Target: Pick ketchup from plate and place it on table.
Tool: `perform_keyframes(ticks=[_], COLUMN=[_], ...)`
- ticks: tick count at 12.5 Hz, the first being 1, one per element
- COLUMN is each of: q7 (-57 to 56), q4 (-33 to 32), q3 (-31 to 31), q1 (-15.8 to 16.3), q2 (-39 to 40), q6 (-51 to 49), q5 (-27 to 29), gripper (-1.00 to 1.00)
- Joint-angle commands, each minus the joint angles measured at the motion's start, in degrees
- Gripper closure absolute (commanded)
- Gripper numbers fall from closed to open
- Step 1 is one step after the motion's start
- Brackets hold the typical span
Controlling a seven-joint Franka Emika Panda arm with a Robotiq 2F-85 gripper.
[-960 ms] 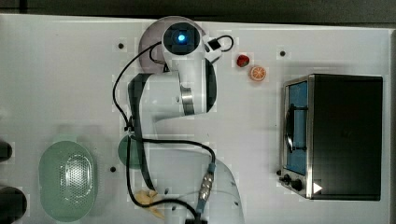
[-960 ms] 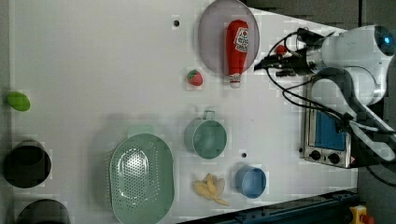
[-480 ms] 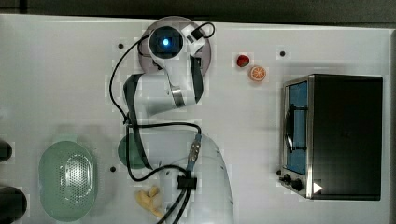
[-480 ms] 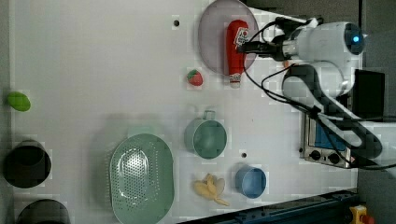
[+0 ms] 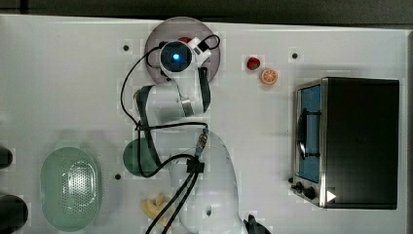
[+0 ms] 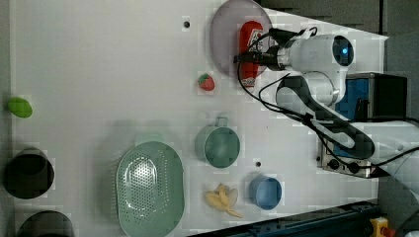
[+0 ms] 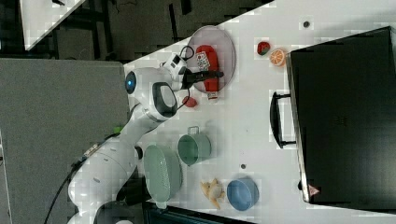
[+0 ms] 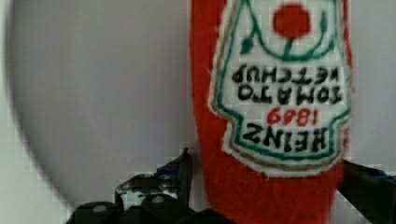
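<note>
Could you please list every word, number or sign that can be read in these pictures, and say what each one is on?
"HEINZ", on the white label of the ketchup, which lies on the plate.
"1869", in red on the same label.
"TOMATO KETCHUP", in black on the same label.
A triangular warning sign on the oven; its symbol is too small to read.
The oven's knob markings are too small to read.

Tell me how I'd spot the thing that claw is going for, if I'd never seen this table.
Find the large pale lilac-grey plate at the far edge of the white table, by the left view's top. The ketchup lies flat on it, a slim red bottle with a white label, between the open claw fingers. The red strawberry nearby is small, round and off the plate.
</note>
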Motion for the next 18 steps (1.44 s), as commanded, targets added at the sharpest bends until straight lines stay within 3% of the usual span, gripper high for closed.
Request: perform_keyframes(ticks=[1,3,7,11,13,16,18], q7=[-1.9,-1.9,-1.1,-0.9,-0.8,-0.8,-0.8], q4=[2.4,2.7,3.0,2.8,2.8,2.8,2.5], q3=[-0.5,-0.3,-0.2,-0.2,-0.2,-0.3,-1.1], q1=[-0.2,-0.2,-0.4,-2.0,-2.8,-3.9,-4.9], q2=[-0.2,-0.2,-1.1,-9.2,-14.2,-21.4,-25.6], q6=[1.5,2.5,3.0,0.2,-6.1,-17.6,-23.9], q5=[-0.2,-0.2,0.3,0.9,1.6,9.7,12.1], gripper=[-0.68,-0.24,-0.24,-0.24,-0.24,-0.24,-0.24])
